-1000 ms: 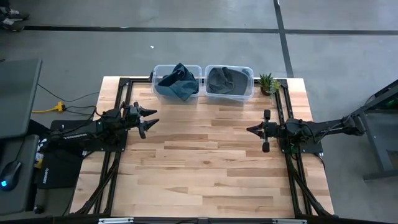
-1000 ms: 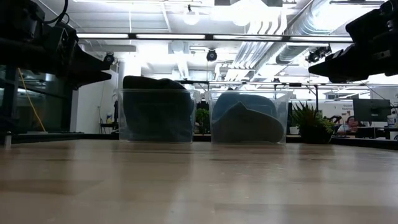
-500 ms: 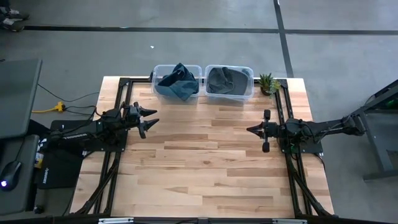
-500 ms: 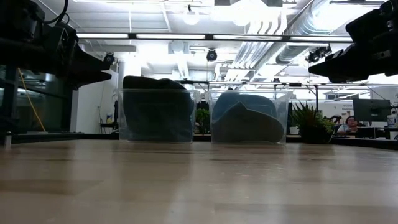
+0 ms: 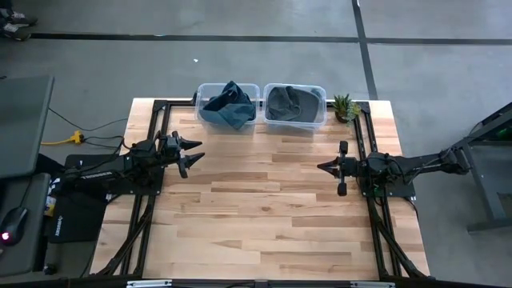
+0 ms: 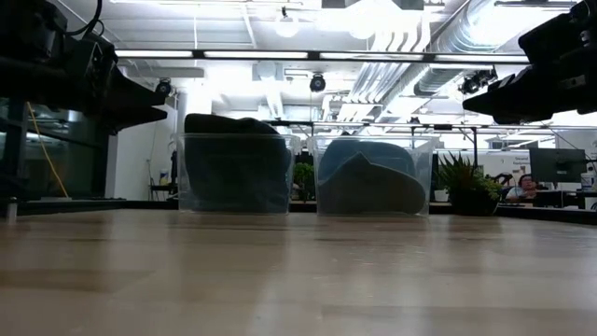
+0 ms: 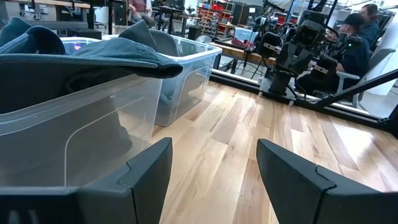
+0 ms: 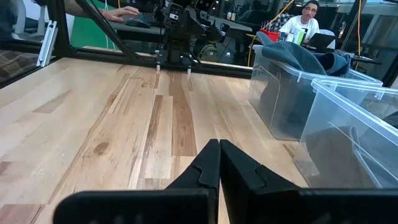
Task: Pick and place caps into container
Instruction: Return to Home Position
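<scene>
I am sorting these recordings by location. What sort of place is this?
Most likely a robotics lab in an open industrial hall: exposed ducts and strip lights overhead, a grey concrete floor marked with lines, and a seated person beyond the wooden table.

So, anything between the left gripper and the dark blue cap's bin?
Nothing visible: only bare wooden tabletop lies between the left gripper and the clear plastic bin holding the dark blue fabric cap.
</scene>
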Action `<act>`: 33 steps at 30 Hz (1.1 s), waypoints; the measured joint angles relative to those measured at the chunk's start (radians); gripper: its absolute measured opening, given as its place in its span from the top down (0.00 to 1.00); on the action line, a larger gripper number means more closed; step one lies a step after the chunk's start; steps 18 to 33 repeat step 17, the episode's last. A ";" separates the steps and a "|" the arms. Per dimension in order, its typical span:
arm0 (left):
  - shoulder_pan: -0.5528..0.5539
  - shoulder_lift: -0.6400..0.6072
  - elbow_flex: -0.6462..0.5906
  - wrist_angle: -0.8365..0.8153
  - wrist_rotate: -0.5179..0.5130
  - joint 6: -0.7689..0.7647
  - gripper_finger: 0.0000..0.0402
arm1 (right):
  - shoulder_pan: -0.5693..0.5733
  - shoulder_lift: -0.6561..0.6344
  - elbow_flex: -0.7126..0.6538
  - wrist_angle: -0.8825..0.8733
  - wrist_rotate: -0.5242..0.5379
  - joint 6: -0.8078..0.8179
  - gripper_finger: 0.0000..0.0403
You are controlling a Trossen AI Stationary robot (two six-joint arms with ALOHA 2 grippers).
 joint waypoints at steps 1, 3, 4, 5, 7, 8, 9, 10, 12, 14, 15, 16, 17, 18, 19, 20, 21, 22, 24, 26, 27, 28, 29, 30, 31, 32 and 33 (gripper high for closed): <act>0.000 0.000 0.000 0.000 0.000 0.000 0.42 | 0.000 0.000 0.000 0.000 0.000 0.000 0.99; 0.000 0.000 0.000 0.000 0.000 0.000 0.42 | 0.000 0.000 0.000 0.000 0.000 0.000 0.99; 0.000 0.000 0.000 0.000 0.000 0.000 0.42 | 0.000 0.000 0.000 0.000 0.000 0.000 0.99; 0.000 0.000 0.000 0.000 0.000 0.000 0.42 | 0.000 0.000 0.000 0.000 0.000 0.000 0.99; 0.000 0.000 0.000 0.000 0.000 0.000 0.42 | 0.000 0.000 0.000 0.000 0.000 0.000 0.99; 0.000 0.000 0.000 0.000 0.000 0.000 0.42 | 0.000 0.000 0.000 0.000 0.000 0.000 0.98; 0.000 0.000 0.000 0.000 0.000 0.000 0.42 | 0.000 0.000 0.000 0.000 0.000 0.000 0.98; 0.000 0.000 0.000 0.000 0.000 0.000 0.42 | 0.000 0.000 0.000 0.000 0.000 0.000 0.98; 0.000 0.000 0.000 0.000 0.000 0.000 0.42 | 0.000 0.000 0.000 0.000 0.000 0.000 0.98; 0.000 0.000 0.000 0.000 0.000 0.000 0.42 | 0.000 0.000 0.000 0.000 0.000 0.000 0.98; 0.000 0.000 0.000 0.000 0.000 0.000 0.42 | 0.000 0.000 0.000 0.000 0.000 0.000 0.99; 0.000 0.000 0.000 0.000 0.000 0.000 0.42 | 0.000 0.000 0.000 0.000 0.000 0.000 0.99; 0.000 0.000 0.000 0.000 0.000 0.000 0.42 | 0.000 0.000 0.000 0.000 0.000 0.000 0.99; 0.000 0.000 0.000 0.000 0.000 0.000 0.42 | 0.000 0.000 0.000 0.000 0.000 0.000 0.99; 0.000 0.000 0.000 0.000 0.000 0.000 0.42 | 0.000 0.000 0.000 0.000 0.000 0.000 0.99; 0.000 0.000 0.000 0.000 0.000 0.000 0.42 | 0.000 0.000 0.000 0.000 0.000 0.000 0.99; 0.000 0.000 0.000 0.000 0.000 0.000 0.42 | 0.000 0.000 0.000 0.000 0.000 0.000 0.99; 0.000 0.000 0.000 0.000 0.000 0.000 0.42 | 0.000 0.000 0.000 0.000 0.000 0.000 0.99; 0.000 0.000 0.000 0.000 0.000 0.000 0.42 | 0.000 0.000 0.000 0.000 0.000 0.000 0.99; 0.000 0.000 0.000 0.000 0.000 0.000 0.42 | 0.000 0.000 0.000 0.000 0.000 0.000 0.99; 0.000 0.000 0.000 0.000 0.000 0.000 0.42 | 0.000 0.000 0.000 0.000 0.000 0.000 0.99; 0.000 0.000 0.000 0.000 0.000 0.000 0.42 | 0.000 0.000 0.000 0.000 0.000 0.000 0.99; 0.000 0.000 0.000 0.000 0.000 0.000 0.42 | 0.000 0.000 0.000 0.000 0.000 0.000 0.99; 0.000 0.000 0.000 0.000 0.000 0.000 0.42 | 0.000 0.000 0.000 0.000 0.000 0.000 0.99; 0.000 0.000 0.000 0.000 0.000 0.000 0.42 | 0.000 0.000 0.000 0.000 0.000 0.000 0.99; 0.000 0.000 0.000 0.000 0.000 0.000 0.42 | 0.000 0.000 0.000 0.000 0.000 0.000 0.99; 0.000 0.000 0.000 0.000 0.000 0.000 0.42 | 0.000 0.000 0.000 0.000 0.000 0.000 0.99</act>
